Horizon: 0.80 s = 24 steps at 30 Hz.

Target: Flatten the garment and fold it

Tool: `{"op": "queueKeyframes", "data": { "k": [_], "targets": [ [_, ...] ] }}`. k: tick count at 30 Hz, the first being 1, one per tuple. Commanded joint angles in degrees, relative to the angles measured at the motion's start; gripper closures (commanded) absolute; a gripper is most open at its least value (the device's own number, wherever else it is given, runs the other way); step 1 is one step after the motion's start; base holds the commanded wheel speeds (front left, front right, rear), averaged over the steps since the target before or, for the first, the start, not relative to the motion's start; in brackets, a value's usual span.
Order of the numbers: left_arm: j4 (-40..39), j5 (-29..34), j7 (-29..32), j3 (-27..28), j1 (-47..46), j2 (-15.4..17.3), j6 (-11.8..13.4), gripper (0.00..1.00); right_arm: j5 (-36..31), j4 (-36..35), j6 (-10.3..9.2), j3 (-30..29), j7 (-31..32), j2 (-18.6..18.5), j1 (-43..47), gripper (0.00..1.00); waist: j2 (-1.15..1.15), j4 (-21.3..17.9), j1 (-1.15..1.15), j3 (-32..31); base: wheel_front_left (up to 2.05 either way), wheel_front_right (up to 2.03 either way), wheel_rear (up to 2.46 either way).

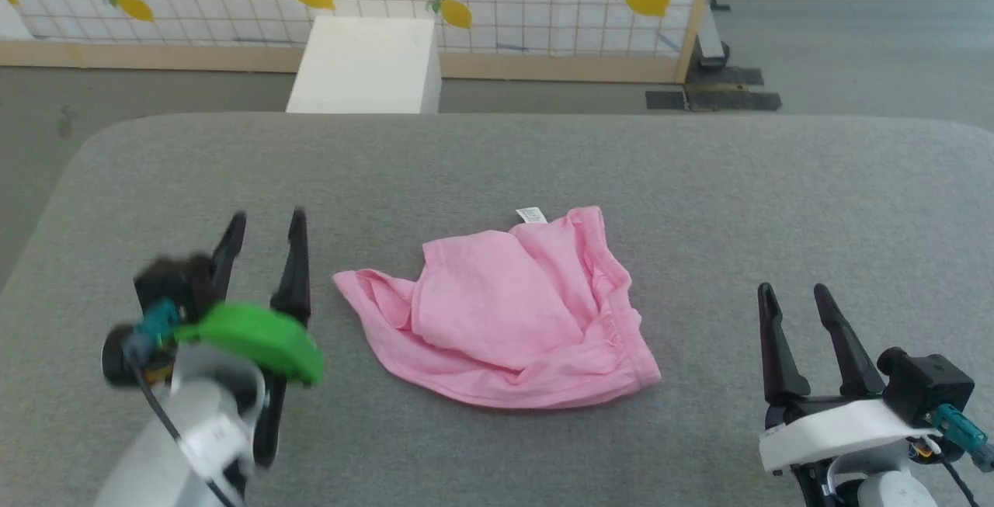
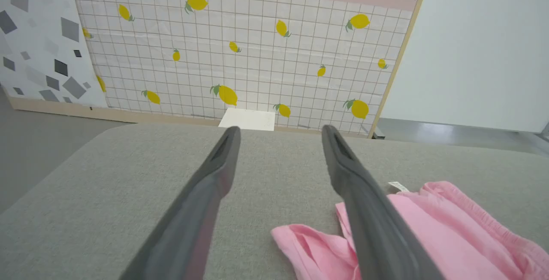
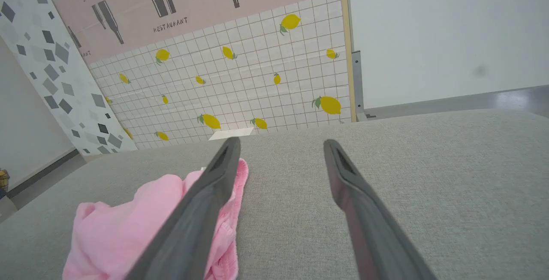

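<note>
A: Grippers?
B: Both spread open and empty: left gripper (image 1: 268,216) and right gripper (image 1: 793,289) flank the crumpled pink garment (image 1: 505,313) lying between them, nearer the left.
A: Risk?
B: Pinching bunched layers together may drag the heap, not spread it.

Left gripper (image 1: 267,221): positioned left of the garment (image 1: 505,313), near but not touching it. Fingers spread, nothing held. Wrist is blurred and appears tilted. Right gripper (image 1: 792,291): positioned right of the garment, well apart. Fingers spread, nothing held.
</note>
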Motion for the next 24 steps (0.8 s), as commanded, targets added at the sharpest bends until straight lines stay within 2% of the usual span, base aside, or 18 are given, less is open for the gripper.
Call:
{"op": "queueKeyframes", "data": {
  "k": [1, 5, 8, 11, 17, 24],
  "targets": [
    [-0.78, 2.03, -0.64, 0.34, 2.71, 0.14, 0.97, 0.00, -0.46, 0.24, -0.09, 0.07, -0.28, 0.02, 0.84, 0.00, 0.00, 1.08, 0.00, -0.99, 0.00, 0.00, 0.00],
    [-4.18, 5.64, -0.97, 3.36, 8.17, -0.98, 2.60, 0.00, -0.76, 0.63, -0.09, -0.04, -0.28, 0.02, 1.09, 0.00, 0.00, 1.64, 0.00, -0.68, 0.00, 0.00, 0.00],
    [-6.54, 7.80, -0.99, 5.86, 11.55, -2.55, 2.14, 0.00, -0.69, 1.81, -0.09, 0.09, 0.20, 0.02, 0.75, 0.00, 0.00, 2.18, 0.00, -0.39, 0.00, 0.00, 0.00],
    [-8.26, 9.45, -1.00, 8.03, 13.64, -4.12, 1.51, 0.00, -0.75, 3.09, -0.09, 0.86, 3.89, 0.02, -0.57, 0.00, 0.00, 2.62, 0.00, -0.11, 0.00, 0.00, 0.00],
    [-9.74, 12.32, -1.01, 10.35, 14.53, -6.59, -0.65, 0.00, -2.23, 3.99, -0.09, 0.65, 17.61, 0.02, -7.83, 0.00, 0.00, 3.86, 0.00, 1.61, 0.00, 0.00, 0.00],
    [-9.40, 14.10, -1.01, 12.06, 13.36, -8.92, -3.68, 0.00, -6.37, 9.98, -0.09, 4.24, 40.08, 0.02, -19.78, 0.00, 0.00, 5.80, 0.00, 4.93, 0.00, 0.00, 0.00]
  ]
}}
